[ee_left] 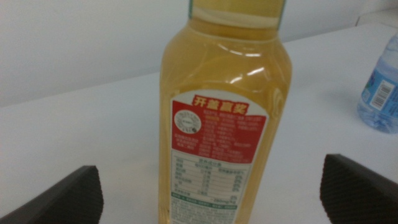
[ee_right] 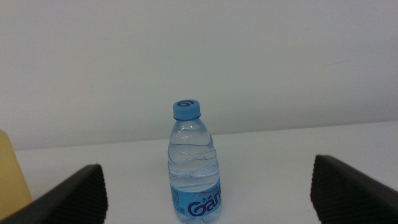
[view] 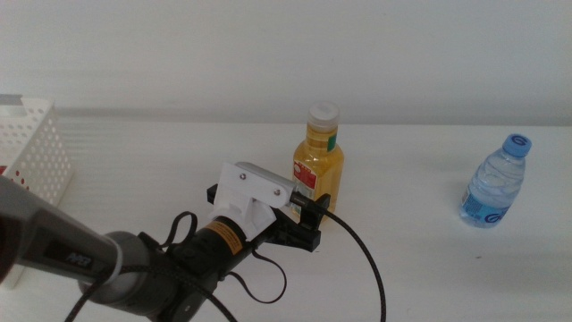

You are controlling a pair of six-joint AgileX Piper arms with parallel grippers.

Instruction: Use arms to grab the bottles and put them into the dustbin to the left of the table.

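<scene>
- Middle view shows my left claw reaching in from the left side, right up against the yellow juice bottle, which stands upright near the middle of the desk.
- Left wrist view: my jaws are spread wide, one on each side of the bottle's label, and neither is touching it. I have hold of nothing.
- My right claw waits, also wide open and empty, facing the water bottle, which stands well apart to the right.
- The basket sits at the desk's far left edge.
- Risk: the bottle is tall and narrow, so if one jaw meets it first it may tip or slide.
- Smooth plastic may slip if I close too low or off-centre.
</scene>
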